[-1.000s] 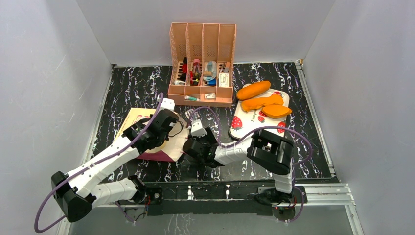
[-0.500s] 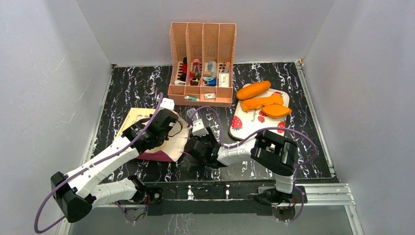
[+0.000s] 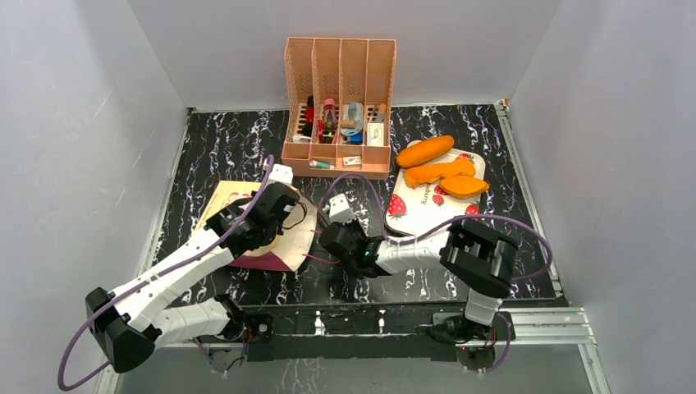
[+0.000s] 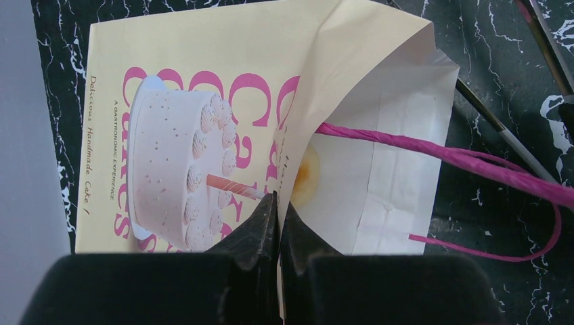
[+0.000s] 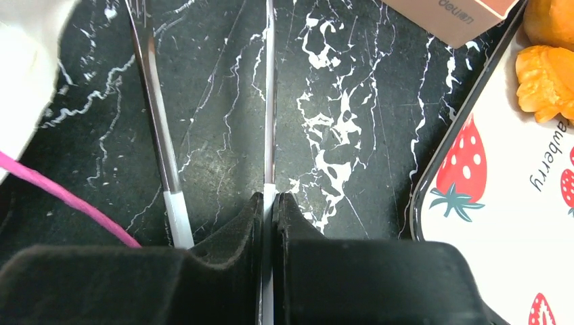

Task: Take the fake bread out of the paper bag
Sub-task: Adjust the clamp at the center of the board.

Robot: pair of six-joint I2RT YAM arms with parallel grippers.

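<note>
Left claw is clenched on the upper lip of the paper bag, pinching the paper so the white inside shows toward 3 o'clock in its wrist view. The bag lies flat at about 8 o'clock on the table, and a pink cord trails from its mouth. Right claw is clenched on a thin metal stick pointing to 12 o'clock; a second stick lies just beside it at 10 o'clock. Three pieces of bread sit on a strawberry tray at 2 o'clock on the table, well apart from the bag. A peach organiser stands at 12 o'clock.
</note>
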